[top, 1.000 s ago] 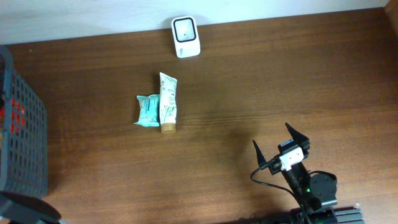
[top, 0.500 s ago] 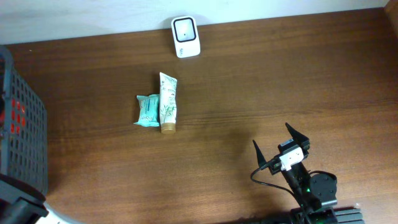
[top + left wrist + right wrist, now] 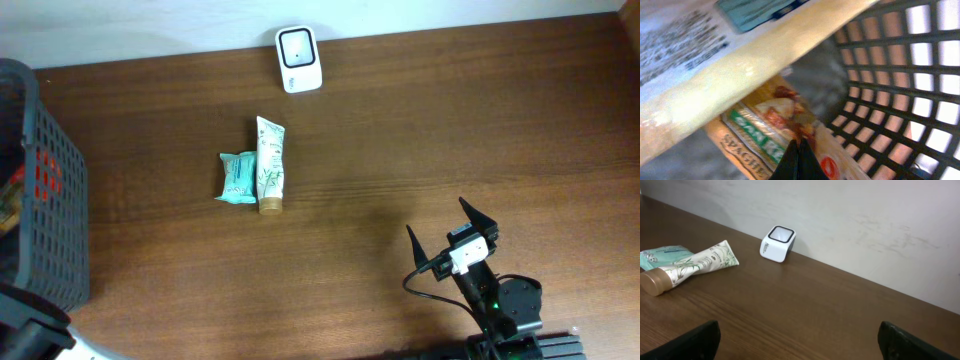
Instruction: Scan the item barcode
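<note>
Two grippers, one desk [image 3: 400, 150] of dark brown wood, six loose articles.

1. Basket [image 3: 55, 220]: dark grey plastic mesh, standing at the left edge of the desk. The left wrist view looks down inside it, with the mesh wall [image 3: 900, 75] on the right.

2. Spaghetti packet [image 3: 755, 135]: orange-tan, with a green band of lettering and a picture of food. It lies in the bottom of the basket, partly under item 3.

3. Large pale packet [image 3: 740, 55]: cream and white with small print and a teal label. It lies slanted across the top of the spaghetti packet. Blurred, so its contents are not readable.

4. Left gripper [image 3: 799, 147]: inside the basket, fingers pressed fully together, tips against the face of the spaghetti packet. Whether any wrapper is pinched between them cannot be told.

5. Scanner [image 3: 299, 60]: small white block with a dark window on top, at the far edge of the desk against the pale wall. It also shows in the right wrist view [image 3: 777, 244].

6. Tube [image 3: 270, 165]: white with a leaf print and a tan cap, lying flat left of the desk's centre, cap toward the near edge.

7. Teal sachet [image 3: 238, 177]: flat, touching the tube's left side.

8. Right gripper [image 3: 435, 214]: near the near-right corner of the desk, fingers spread wide, holding nothing, well apart from every article. It is aimed toward the scanner.
</note>
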### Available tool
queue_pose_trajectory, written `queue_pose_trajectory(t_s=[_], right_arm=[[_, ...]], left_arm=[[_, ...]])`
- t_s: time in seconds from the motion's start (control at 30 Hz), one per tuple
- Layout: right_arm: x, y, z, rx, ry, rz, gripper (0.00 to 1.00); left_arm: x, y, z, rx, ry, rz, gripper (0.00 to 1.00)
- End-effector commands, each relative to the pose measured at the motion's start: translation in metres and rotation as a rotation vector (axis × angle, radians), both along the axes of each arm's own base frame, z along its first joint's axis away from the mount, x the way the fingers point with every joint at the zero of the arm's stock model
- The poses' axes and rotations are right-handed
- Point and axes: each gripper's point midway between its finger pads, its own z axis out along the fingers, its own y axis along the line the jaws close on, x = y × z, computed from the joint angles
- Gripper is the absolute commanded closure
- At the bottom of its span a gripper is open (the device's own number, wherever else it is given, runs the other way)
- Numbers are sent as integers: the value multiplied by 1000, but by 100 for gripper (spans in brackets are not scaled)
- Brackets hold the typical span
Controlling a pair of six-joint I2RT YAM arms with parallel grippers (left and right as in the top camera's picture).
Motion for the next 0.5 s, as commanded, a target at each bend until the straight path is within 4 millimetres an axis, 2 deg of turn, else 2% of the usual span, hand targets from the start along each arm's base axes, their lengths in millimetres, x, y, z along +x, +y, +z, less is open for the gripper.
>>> queue_pose_trajectory(t_s=[0.0, 0.03, 0.1, 0.17, 0.2, 0.23, 0.27, 0.33, 0.47], right_arm=[[1, -2, -3, 12, 9, -12, 1], [1, -2, -3, 13, 9, -12, 1], [1, -2, -3, 13, 9, -12, 1], [1, -2, -3, 13, 9, -12, 1], [1, -2, -3, 13, 9, -12, 1], [1, -2, -3, 13, 9, -12, 1], [1, -2, -3, 13, 9, -12, 2], [1, -2, -3, 12, 9, -12, 1], [1, -2, -3, 13, 9, -12, 1]], left_arm=[[15, -14, 91, 142, -184, -92, 100], [11, -13, 105, 182, -187, -79, 100], [6, -14, 118, 232, -195, -89, 100], [5, -16, 124, 280, -198, -137, 100], [2, -20, 120, 279, -178, -162, 72], [-4, -22, 110, 252, -136, -153, 21], [-9, -24, 101, 225, -98, -147, 1], [-12, -24, 83, 183, -50, -142, 1], [-7, -17, 33, 19, 25, -39, 1]])
